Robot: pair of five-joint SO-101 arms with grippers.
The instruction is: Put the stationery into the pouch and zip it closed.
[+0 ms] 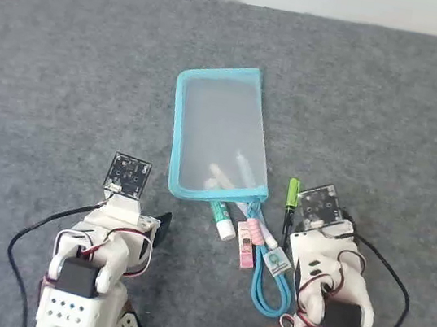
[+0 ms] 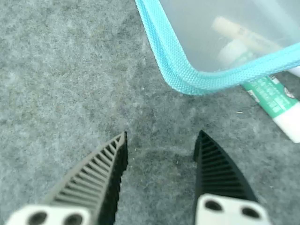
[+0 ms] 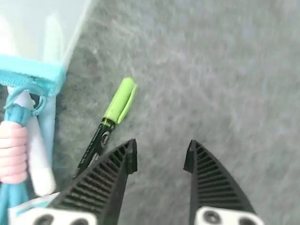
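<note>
A translucent pouch [image 1: 219, 135] with a teal edge lies mid-table, its mouth toward the arms. A green-and-white tube [image 1: 222, 219], a white pen [image 1: 262, 229] and a pink piece [image 1: 248, 243] stick out of the mouth, beside a blue cord loop [image 1: 269, 290]. A black pen with a green cap [image 1: 291, 199] lies on the mat to the right of the mouth. My left gripper [image 2: 163, 140] is open over bare mat, just short of the pouch's corner [image 2: 187, 79] and the tube [image 2: 276, 101]. My right gripper [image 3: 161, 145] is open, with the green-capped pen [image 3: 115, 110] beside one finger.
The grey felt mat [image 1: 68, 67] covers the table. Both arm bases stand at the near edge, the left arm [image 1: 102, 253] and the right arm [image 1: 327, 287] flanking the pouch mouth. The blue cord [image 3: 18, 117] hangs from the pouch's zip end.
</note>
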